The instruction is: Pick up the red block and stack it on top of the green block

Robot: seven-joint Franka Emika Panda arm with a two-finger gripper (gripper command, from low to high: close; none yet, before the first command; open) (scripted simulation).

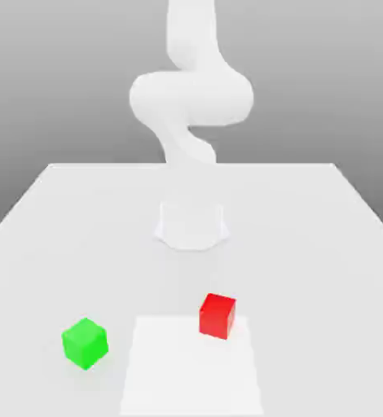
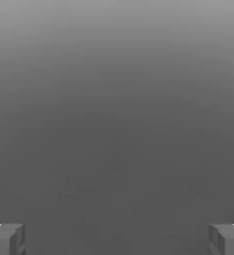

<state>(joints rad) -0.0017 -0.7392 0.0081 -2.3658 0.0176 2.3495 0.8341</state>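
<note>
Red block: one small, bright red cube with plain smooth faces sits flat on the white tabletop, at the far corner of a slightly brighter square patch on the surface, toward the exterior view's right. Nothing touches it.

Green block: one small, bright green cube of smooth plastic look, about the same size as the red one, rests on the table to the exterior view's left, just off the bright patch. It stands well apart from the red cube, turned a little so one edge faces the camera.

Count: two cubes in all, one of each colour; one arm; one two-finger gripper.

Arm: the white robot arm rises from its pale base at the middle of the table and folds above it, far from both cubes. This looks like a resting start pose, with the reach toward the red cube not yet begun.

Jaws: released and spread wide; in the hand view the two grey fingertips sit at opposite edges with bare grey surface between them and nothing held. Wide jaws suit a descent over the red cube.

Stage: judged from the layout, picking and stacking both remain to be done.
</note>
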